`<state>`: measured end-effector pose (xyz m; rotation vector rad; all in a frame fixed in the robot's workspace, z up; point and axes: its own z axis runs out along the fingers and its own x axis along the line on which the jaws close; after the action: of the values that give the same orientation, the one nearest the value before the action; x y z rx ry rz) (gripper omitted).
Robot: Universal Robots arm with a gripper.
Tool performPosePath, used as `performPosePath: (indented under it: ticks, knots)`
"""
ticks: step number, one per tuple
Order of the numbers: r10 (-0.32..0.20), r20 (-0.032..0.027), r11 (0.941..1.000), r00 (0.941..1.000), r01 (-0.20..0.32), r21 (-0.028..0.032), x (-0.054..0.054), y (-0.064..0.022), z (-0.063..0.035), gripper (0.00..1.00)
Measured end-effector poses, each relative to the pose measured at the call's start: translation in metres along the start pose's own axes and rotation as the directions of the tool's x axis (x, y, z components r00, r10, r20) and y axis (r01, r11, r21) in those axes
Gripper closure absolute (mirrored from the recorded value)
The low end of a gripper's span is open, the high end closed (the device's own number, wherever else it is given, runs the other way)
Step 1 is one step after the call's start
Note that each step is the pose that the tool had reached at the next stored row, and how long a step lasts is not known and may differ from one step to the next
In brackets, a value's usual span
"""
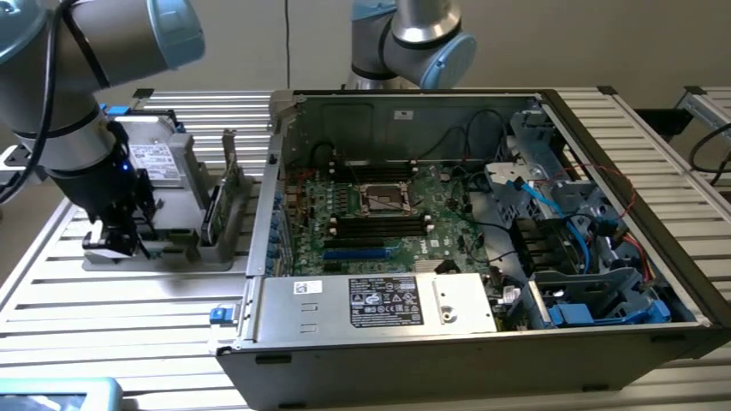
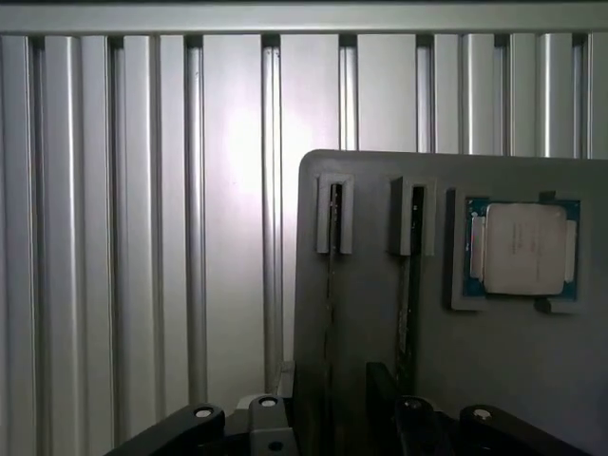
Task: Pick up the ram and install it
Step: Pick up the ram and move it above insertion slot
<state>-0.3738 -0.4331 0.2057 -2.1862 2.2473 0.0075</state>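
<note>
While the gripper [image 2: 338, 426] hangs low over the near end of a grey holder [image 2: 380, 361], its jaws stand wide apart and have hold of nothing. In the wrist view the ram [image 2: 332, 285] stands on its thin edge in one slot of this holder, and its line runs toward the gap between the jaws, but I see no contact with them. A second stick [image 2: 412, 285] stands on edge in the neighbouring slot, parallel to the first. Just beside that one, a square silver processor chip [image 2: 524, 249] lies flat in its own recess. The holder rests on a slatted metal table [image 1: 126, 308], at the exterior view's left, and the arm [image 1: 68, 128] comes down on it from above. To the exterior view's right of the holder, close beside it, an open computer case [image 1: 480, 342] lies on the same table. Its green motherboard [image 1: 451, 205] faces up, well apart from the gripper.
</note>
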Motion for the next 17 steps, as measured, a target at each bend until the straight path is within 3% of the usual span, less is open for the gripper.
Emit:
performPosePath:
  ticks: [7,13,17]
  knots:
    - [0.000,-0.0001,1.0000,1.0000,0.000,-0.0003,0.000,0.0000,0.0060,0.58]
    - [0.000,0.0002,1.0000,1.0000,0.000,0.0001,0.001,0.0000,0.0057,0.84]
    - [0.000,0.0010,1.0000,1.0000,0.000,0.0017,0.002,0.0000,-0.0048,0.88]
